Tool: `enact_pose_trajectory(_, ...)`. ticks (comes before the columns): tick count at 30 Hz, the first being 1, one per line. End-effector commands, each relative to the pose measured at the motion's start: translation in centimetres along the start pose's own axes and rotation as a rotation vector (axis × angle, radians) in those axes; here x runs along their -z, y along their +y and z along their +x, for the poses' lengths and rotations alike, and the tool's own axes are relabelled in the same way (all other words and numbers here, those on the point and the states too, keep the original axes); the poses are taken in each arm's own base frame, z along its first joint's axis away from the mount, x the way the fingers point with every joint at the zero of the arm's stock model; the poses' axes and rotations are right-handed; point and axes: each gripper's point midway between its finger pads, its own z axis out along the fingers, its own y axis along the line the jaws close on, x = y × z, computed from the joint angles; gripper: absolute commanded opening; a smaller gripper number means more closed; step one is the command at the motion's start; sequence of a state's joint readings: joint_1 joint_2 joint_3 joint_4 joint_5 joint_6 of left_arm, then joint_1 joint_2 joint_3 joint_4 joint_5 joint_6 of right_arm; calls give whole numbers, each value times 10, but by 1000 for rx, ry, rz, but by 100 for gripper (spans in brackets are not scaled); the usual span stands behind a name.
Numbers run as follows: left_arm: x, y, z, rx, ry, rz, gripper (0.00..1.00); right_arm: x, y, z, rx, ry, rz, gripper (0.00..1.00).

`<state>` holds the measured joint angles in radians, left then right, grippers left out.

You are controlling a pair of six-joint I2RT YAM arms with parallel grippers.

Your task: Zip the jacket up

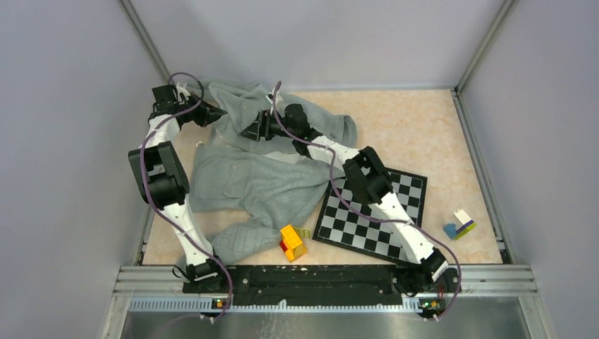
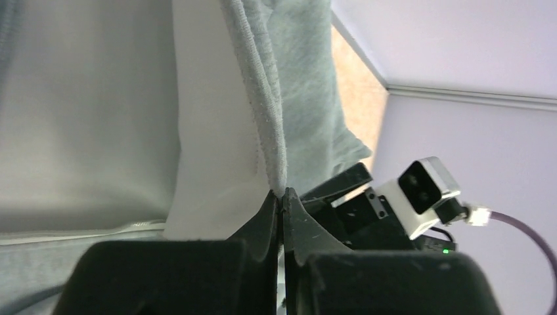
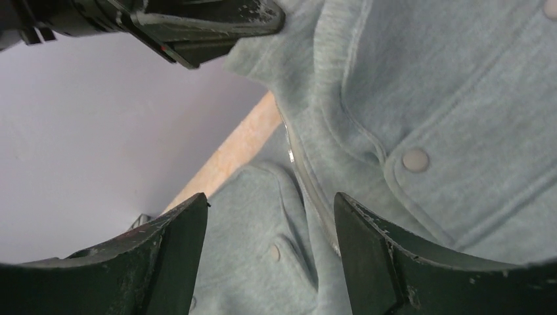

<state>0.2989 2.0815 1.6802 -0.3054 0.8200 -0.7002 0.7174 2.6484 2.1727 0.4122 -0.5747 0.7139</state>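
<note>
The light grey jacket (image 1: pixel 254 180) lies rumpled across the left half of the table, reaching the back wall. My left gripper (image 1: pixel 212 113) is at the jacket's far left edge, shut on a hem of the jacket (image 2: pixel 266 125) that rises from its fingertips. My right gripper (image 1: pixel 256 128) hovers open over the upper jacket. In the right wrist view its fingers (image 3: pixel 177 236) straddle the zipper line (image 3: pixel 309 190) between two pocket flaps with snap buttons (image 3: pixel 415 159). The left gripper (image 3: pixel 197 23) shows at the top there.
A black-and-white chessboard (image 1: pixel 374 208) lies under the right arm, its left edge touching the jacket. A yellow and red block (image 1: pixel 292 242) sits near the front edge. A small blue, white and yellow block stack (image 1: pixel 459 224) lies at the right. Walls close in on three sides.
</note>
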Motion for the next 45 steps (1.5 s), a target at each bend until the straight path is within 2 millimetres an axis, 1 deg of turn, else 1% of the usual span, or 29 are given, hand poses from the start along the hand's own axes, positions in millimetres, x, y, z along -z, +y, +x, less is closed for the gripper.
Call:
enact_pose_trajectory(1,13,-44,-1,29,-5,128,0,-16,49,-37,93,-160,-178,71)
enact_pose_trajectory(3,14,-45,-1,43,-3,124,0,-20,48,-38,137,-189,-173,74)
enact_pose_trajectory(6,17,-48,3,74,13,127,0,-28,41,-35,185,-221,-137,79)
enact_pose_trajectory(7,18,-49,5,82,21,128,0,-29,42,-36,198,-235,-142,80)
enact_pose_trajectory(11,23,-53,10,90,27,130,0,-37,35,-40,210,-275,-124,85)
enact_pose_trajectory(12,24,-54,12,88,29,130,0,-38,38,-45,220,-294,-130,86)
enact_pose_trajectory(16,29,-56,18,98,42,131,0,-43,36,-48,265,-323,-115,90)
enact_pose_trajectory(20,31,-60,23,104,63,145,0,-49,37,-44,339,-327,-89,90)
enact_pose_trajectory(23,32,-60,28,107,78,147,0,-52,41,-45,362,-343,-76,87)
enact_pose_trajectory(24,33,-59,29,104,77,144,0,-52,44,-48,368,-355,-79,86)
enact_pose_trajectory(26,33,-59,31,100,83,142,0,-54,51,-49,384,-366,-87,82)
enact_pose_trajectory(29,33,-59,32,100,92,147,0,-59,61,-47,416,-375,-82,81)
enact_pose_trajectory(31,33,-59,32,97,91,146,0,-60,62,-46,406,-387,-79,75)
enact_pose_trajectory(32,33,-59,33,97,90,145,0,-60,60,-47,396,-392,-75,69)
enact_pose_trajectory(33,33,-59,32,90,85,146,0,-60,57,-47,387,-398,-68,60)
enact_pose_trajectory(35,32,-59,31,83,81,145,0,-58,55,-51,379,-409,-63,41)
enact_pose_trajectory(36,32,-59,31,78,83,146,0,-57,55,-54,370,-415,-66,33)
enact_pose_trajectory(40,31,-57,28,35,78,137,1,-51,59,-64,363,-422,-73,11)
enact_pose_trajectory(41,31,-57,27,19,79,129,4,-50,59,-65,364,-419,-73,4)
enact_pose_trajectory(42,32,-57,25,-2,75,118,12,-49,59,-66,367,-415,-77,0)
enact_pose_trajectory(45,37,-54,20,-108,48,67,38,-47,63,-63,383,-374,-117,0)
